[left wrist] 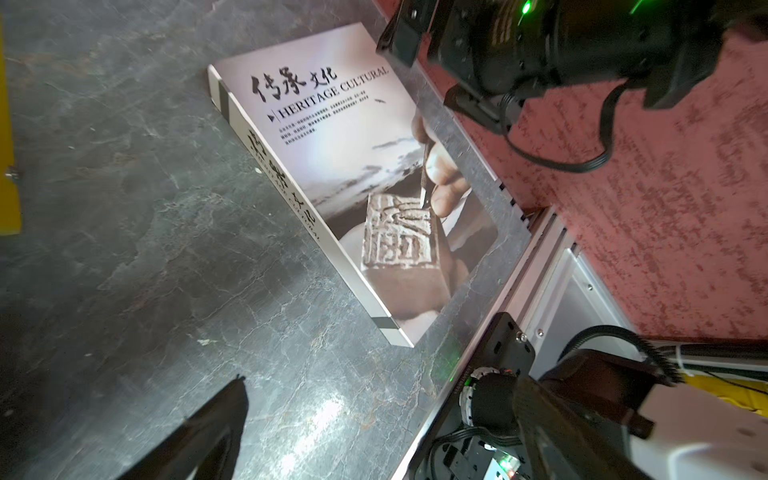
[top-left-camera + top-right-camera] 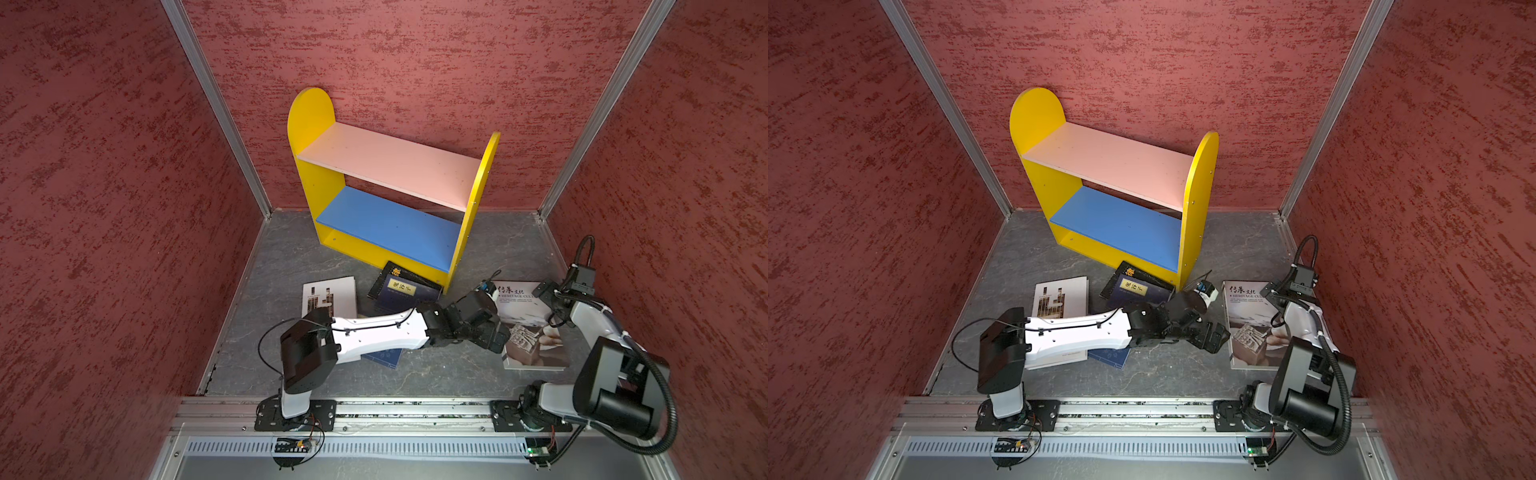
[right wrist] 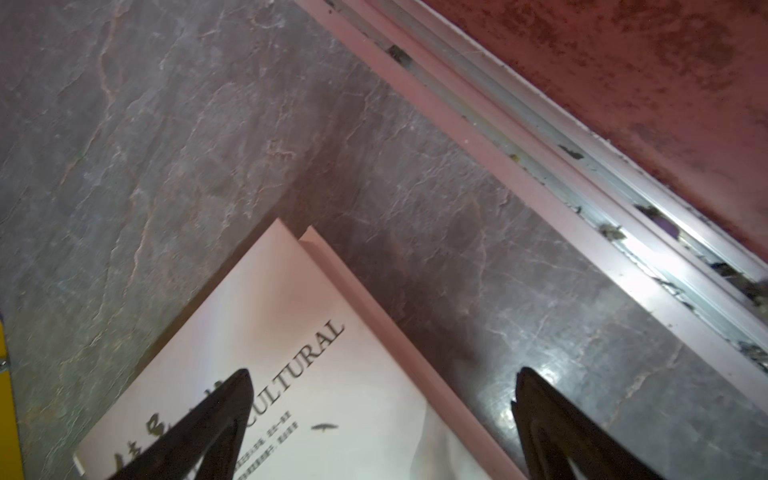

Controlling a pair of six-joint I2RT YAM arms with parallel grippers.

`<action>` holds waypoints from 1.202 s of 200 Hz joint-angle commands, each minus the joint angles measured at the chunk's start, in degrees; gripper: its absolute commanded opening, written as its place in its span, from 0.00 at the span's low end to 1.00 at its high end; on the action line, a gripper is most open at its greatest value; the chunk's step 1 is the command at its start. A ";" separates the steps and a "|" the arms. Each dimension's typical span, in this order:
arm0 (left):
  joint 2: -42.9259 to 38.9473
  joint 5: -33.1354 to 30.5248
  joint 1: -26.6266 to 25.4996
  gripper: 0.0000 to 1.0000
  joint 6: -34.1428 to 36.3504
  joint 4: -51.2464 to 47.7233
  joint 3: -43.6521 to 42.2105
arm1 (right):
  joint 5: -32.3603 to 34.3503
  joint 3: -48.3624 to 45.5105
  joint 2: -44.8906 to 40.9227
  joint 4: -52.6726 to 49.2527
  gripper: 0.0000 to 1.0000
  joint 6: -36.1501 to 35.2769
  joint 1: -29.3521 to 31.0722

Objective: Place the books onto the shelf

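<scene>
From the left, we are seeing a white book with brown bars point(image 2: 328, 293), a navy book point(image 2: 419, 293) lying on a black book point(image 2: 392, 268) at the foot of the shelf point(image 2: 395, 166), and a second navy book point(image 2: 384, 357) under the left arm point(image 2: 382, 332), all on the desk point(image 2: 436, 374). The left pincer point(image 1: 380, 395) is hanging wide open and empty beside the white heritage book point(image 2: 523, 311), where the right pincer point(image 3: 382, 374) is straddling its edge, equally wide, gripping nothing.

- White book point(image 1: 332, 174), cover: black brush characters "传承文化", printed "HERITAGE CULTURAL" beneath.
- Navy book point(image 2: 428, 296), yellow label point(image 2: 401, 286): characters too small for me to read.
</scene>
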 commanded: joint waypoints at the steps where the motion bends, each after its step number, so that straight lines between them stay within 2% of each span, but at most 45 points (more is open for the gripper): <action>1: 4.66 1.11 0.99 0.99 1.82 -3.65 4.63 | -0.97 2.40 1.94 3.42 0.99 -0.29 -1.10; 44: 14.73 1.06 0.97 0.99 0.24 -7.55 14.10 | -7.97 0.18 5.12 4.75 0.99 -0.54 -1.37; 72: 18.56 1.94 1.67 0.99 -0.96 -9.12 17.03 | -12.91 -1.03 6.09 4.71 0.99 2.52 -1.37; 107: 19.59 4.32 3.58 0.99 -3.15 -7.31 15.80 | -20.62 -4.11 5.42 5.58 0.99 5.97 -1.37; 153: 18.80 8.18 6.46 0.99 -5.71 -1.95 11.62 | -30.61 -8.69 1.15 4.13 0.99 6.46 -1.37; 218: 18.63 7.57 9.18 0.99 -11.87 -5.95 11.01 | -33.26 -13.31 -5.25 0.76 0.99 7.98 -0.90; 240: 19.05 9.86 10.17 0.99 -13.87 -6.14 11.09 | -34.27 -14.52 -5.28 1.29 0.99 8.82 -0.37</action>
